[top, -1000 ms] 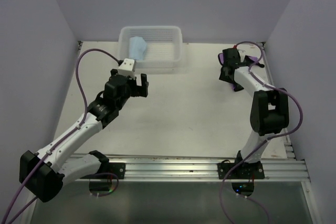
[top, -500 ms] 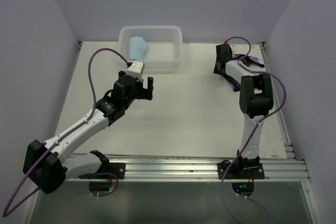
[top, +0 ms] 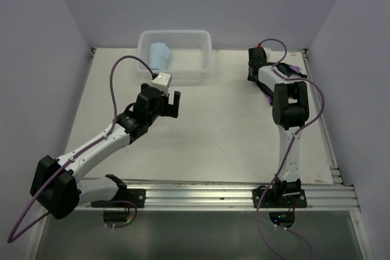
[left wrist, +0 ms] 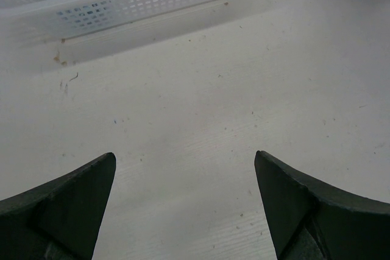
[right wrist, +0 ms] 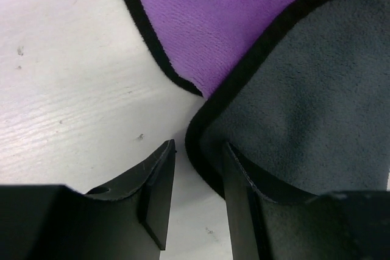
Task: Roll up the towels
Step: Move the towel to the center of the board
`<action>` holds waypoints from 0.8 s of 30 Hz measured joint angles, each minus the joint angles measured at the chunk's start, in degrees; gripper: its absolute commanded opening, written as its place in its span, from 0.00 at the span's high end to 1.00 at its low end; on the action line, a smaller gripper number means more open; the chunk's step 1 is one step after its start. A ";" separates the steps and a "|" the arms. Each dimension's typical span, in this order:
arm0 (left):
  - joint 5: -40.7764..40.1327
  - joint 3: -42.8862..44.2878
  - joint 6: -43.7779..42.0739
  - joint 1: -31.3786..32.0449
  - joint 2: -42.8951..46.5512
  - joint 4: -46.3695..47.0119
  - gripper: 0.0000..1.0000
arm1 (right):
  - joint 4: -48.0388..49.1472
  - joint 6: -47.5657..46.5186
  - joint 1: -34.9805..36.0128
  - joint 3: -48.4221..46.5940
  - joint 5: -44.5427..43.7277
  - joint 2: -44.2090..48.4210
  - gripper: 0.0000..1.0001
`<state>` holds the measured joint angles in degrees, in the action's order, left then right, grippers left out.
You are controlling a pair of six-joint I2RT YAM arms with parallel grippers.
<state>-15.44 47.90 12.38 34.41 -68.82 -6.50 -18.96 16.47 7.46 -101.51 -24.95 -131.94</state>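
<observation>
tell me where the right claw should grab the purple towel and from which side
Grip the purple towel at its black-edged grey corner, which lies flat, pointing at the bare table. Come in low from that table side, so the right claw straddles the edge.

Narrower right claw (right wrist: 196, 172), now astride the purple towel (right wrist: 231, 22) hem.

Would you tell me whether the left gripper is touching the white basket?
Apart. The left wrist view shows bare table between the left gripper and the basket.
</observation>
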 measured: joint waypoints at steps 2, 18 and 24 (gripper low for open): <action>0.00 0.00 0.00 0.15 -0.02 0.00 0.01 | -0.61 0.28 -0.39 -0.31 0.07 -0.09 0.66; 0.28 0.00 0.00 0.28 3.13 0.02 0.00 | -4.26 3.32 -0.72 11.15 3.96 10.01 1.00; 1.27 0.04 0.02 0.28 3.85 -0.11 0.00 | -5.86 4.63 6.27 24.04 5.20 28.61 1.00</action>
<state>-14.17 47.94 12.40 34.70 -64.97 -6.61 -24.82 21.10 13.74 -77.47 -19.75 -103.33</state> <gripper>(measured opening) 0.994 0.011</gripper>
